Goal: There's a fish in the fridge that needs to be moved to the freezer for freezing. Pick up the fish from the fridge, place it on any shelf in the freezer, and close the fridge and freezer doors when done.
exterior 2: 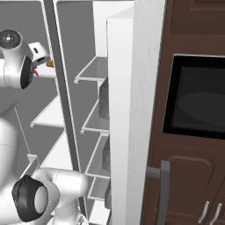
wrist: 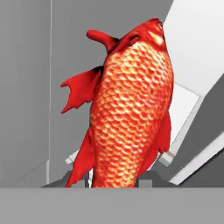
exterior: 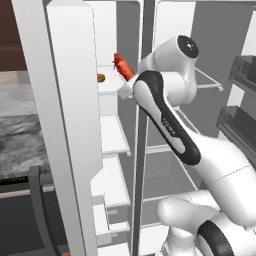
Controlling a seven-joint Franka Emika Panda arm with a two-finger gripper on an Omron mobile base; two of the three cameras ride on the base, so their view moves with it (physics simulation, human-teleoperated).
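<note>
The red-orange fish point(wrist: 129, 109) stands on end between my fingers, and my gripper point(wrist: 111, 177) is shut on its lower part. In the left base view the fish point(exterior: 124, 66) pokes up from the gripper point(exterior: 131, 80) just above the upper white shelf point(exterior: 111, 87) of the freezer, left of the dark centre divider point(exterior: 144, 110). In the right base view the gripper point(exterior 2: 39, 59) sits at the same shelf, with a sliver of fish point(exterior 2: 35, 73) below it. The freezer door point(exterior: 55, 125) and the fridge door point(exterior 2: 132, 110) both stand open. The fridge's clear shelves point(exterior 2: 92, 70) lie right of the divider.
A small round brown lump point(exterior: 101, 78) rests on the freezer shelf just left of the fish. Dark bins point(exterior: 240, 125) hang on the fridge door. Brown cabinets with a black oven window point(exterior 2: 197, 96) stand to the right, and a grey stone counter point(exterior: 20, 125) to the left.
</note>
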